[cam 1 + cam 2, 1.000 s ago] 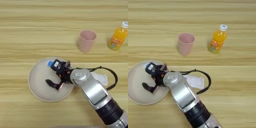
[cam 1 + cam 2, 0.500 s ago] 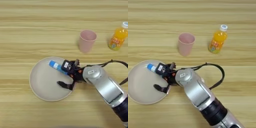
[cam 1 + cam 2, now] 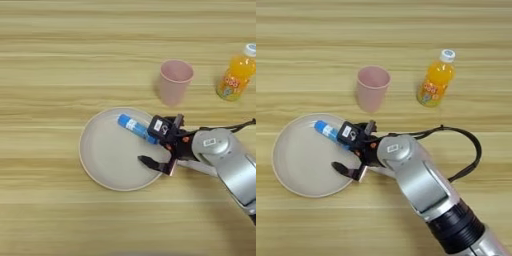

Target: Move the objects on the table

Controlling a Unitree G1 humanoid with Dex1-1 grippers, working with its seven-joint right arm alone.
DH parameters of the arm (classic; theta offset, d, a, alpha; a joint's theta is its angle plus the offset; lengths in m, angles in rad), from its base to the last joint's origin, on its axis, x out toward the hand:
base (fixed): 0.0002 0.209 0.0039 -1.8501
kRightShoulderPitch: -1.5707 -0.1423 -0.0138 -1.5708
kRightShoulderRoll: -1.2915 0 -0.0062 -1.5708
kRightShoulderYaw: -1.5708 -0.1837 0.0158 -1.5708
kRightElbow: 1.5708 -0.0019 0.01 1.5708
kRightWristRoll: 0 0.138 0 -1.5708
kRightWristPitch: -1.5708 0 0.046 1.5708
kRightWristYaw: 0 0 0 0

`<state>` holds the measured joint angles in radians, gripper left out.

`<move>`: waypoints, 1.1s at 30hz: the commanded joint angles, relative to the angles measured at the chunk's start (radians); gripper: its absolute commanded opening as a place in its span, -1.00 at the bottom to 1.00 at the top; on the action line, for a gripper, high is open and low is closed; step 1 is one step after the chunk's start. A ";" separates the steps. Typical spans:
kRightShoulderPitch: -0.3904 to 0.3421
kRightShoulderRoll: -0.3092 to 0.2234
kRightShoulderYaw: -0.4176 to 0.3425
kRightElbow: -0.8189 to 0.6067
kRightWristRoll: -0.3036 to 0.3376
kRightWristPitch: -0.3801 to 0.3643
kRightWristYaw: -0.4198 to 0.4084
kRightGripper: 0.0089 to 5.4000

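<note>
A round beige plate lies at the middle of the table. On the plate's upper right part rests a small blue tube, lying slantwise. My right gripper is open over the plate's right rim. Its upper finger is at the tube's right end and its lower finger rests on the plate. Whether the upper finger touches the tube I cannot tell. Behind the plate stands a pink cup, upright. An orange juice bottle with a white cap stands to the cup's right.
My silver forearm runs from the bottom right corner up to the plate, with a black cable looping beside it. Bare wood stretches along the left side and the far edge.
My gripper has drawn back to the right across the plate, uncovering the blue tube. The plate and tube have slid a little to the right. Cup and bottle have not moved.
</note>
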<state>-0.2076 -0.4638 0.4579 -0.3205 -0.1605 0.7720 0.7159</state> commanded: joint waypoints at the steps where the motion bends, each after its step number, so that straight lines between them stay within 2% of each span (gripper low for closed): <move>1: 0.051 -0.111 -0.032 0.041 -0.027 0.008 -0.007 0.99; 9: 0.054 -0.124 -0.048 0.041 -0.024 -0.002 -0.003 0.99; 14: 0.053 -0.102 -0.082 0.017 0.003 0.004 -0.005 0.99; 16: 0.053 -0.075 -0.121 -0.009 0.041 -0.002 -0.005 0.99; 19: 0.052 -0.006 -0.205 -0.050 0.116 -0.035 -0.022 0.99; 24: 0.049 0.084 -0.318 -0.084 0.234 -0.151 -0.044 0.99; 28: 0.050 0.114 -0.368 -0.088 0.305 -0.179 -0.034 0.99; 33: 0.051 0.128 -0.401 -0.093 0.351 -0.228 -0.039 0.99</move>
<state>-0.1078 -0.3376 0.1000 -0.3687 0.1586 0.6068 0.7001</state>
